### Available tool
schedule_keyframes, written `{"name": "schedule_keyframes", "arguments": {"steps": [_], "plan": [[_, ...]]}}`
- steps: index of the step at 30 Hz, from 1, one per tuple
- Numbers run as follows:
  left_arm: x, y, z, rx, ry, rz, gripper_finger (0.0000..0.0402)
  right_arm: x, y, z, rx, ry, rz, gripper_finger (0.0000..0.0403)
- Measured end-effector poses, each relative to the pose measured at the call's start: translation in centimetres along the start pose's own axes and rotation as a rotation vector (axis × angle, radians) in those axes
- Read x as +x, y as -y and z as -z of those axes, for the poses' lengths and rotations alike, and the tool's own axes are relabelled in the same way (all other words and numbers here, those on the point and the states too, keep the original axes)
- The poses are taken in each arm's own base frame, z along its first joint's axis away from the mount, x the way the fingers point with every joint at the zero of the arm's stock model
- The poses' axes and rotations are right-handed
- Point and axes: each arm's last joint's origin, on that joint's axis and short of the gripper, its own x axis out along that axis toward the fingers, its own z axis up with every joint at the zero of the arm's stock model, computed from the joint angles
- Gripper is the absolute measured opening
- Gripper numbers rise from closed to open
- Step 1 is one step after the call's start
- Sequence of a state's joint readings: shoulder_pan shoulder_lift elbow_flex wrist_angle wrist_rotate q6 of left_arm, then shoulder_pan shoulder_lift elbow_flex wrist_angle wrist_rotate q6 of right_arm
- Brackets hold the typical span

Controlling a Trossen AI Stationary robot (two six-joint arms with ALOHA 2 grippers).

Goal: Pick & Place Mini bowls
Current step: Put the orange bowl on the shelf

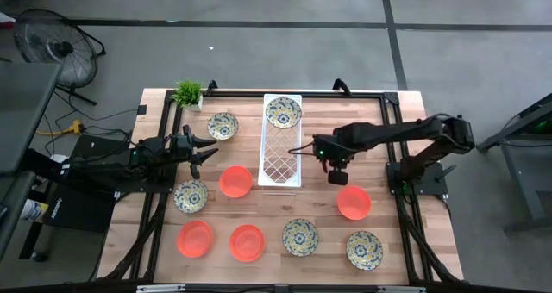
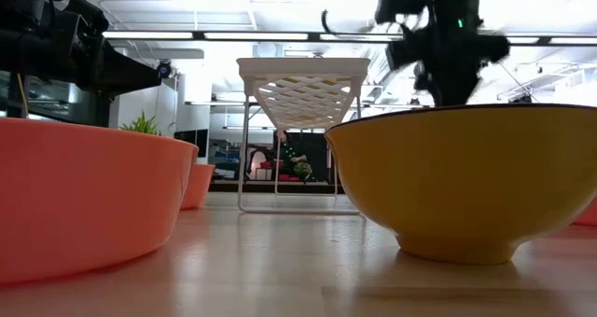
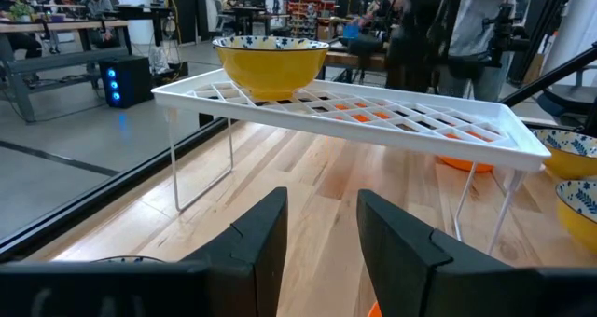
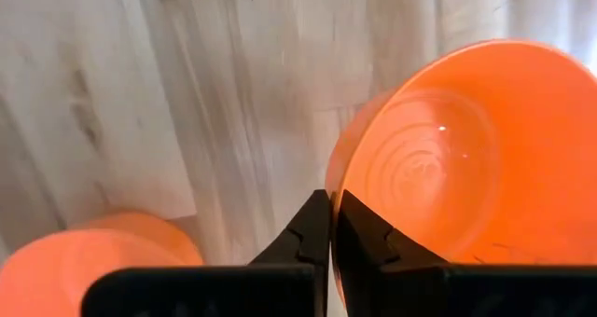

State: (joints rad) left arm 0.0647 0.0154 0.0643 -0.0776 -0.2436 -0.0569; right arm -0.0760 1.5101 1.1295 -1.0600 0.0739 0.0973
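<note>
Orange bowl (image 4: 448,158) rim pinched by right gripper (image 4: 328,226); left gripper (image 1: 205,146) idle.

orange bowls (image 1: 247,242), floral cream bowls (image 1: 300,236)

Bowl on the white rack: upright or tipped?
Upright. The patterned bowl sits rim-up on the white rack, its floral inside facing the overhead camera; the left wrist view shows it level.

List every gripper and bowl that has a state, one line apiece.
left gripper: jaws open, empty.
right gripper: jaws shut on a rim.
held orange bowl: gripped at its rim, tilted.
floral bowl: upright on the white rack, empty.
orange bowl beside the rack: upright, empty, ungripped.
</note>
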Motion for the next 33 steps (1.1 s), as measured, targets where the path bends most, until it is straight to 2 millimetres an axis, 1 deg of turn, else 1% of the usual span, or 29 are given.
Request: {"name": "schedule_keyframes", "arguments": {"steps": [5,10,13,16,18,21,24,29,33], "plan": [[0.0,0.0,0.0,0.000,0.000,0.000,0.0129,-5.0,-0.8,-1.4,-0.074,0.062,-0.016,0.0001],[0.0,0.0,0.0,0.000,0.000,0.000,0.0129,-10.0,-2.2,-2.3,-0.181,0.205,-0.055,0.0000],[0.0,0.0,0.0,0.000,0.000,0.000,0.0129,-12.3,-3.1,-2.7,-0.268,0.297,-0.063,0.0000],[0.0,0.0,0.0,0.000,0.000,0.000,0.0129,-13.8,-3.9,-3.0,-0.351,0.389,-0.070,0.0000],[0.0,0.0,0.0,0.000,0.000,0.000,0.0129,-14.3,-4.5,-3.3,-0.403,0.442,-0.094,0.0000],[0.0,0.0,0.0,0.000,0.000,0.000,0.0129,-14.3,-5.2,-3.9,-0.442,0.502,-0.116,0.0000],[0.0,0.0,0.0,0.000,0.000,0.000,0.0129,-13.5,-5.6,-4.6,-0.450,0.486,-0.120,0.0000],[0.0,0.0,0.0,0.000,0.001,0.000,0.0129,-11.4,-6.3,-6.2,-0.463,0.416,-0.111,0.0000],[0.0,0.0,0.0,0.000,0.000,0.000,0.0129,-10.8,-6.8,-8.1,-0.441,0.379,-0.096,0.0000]]}}
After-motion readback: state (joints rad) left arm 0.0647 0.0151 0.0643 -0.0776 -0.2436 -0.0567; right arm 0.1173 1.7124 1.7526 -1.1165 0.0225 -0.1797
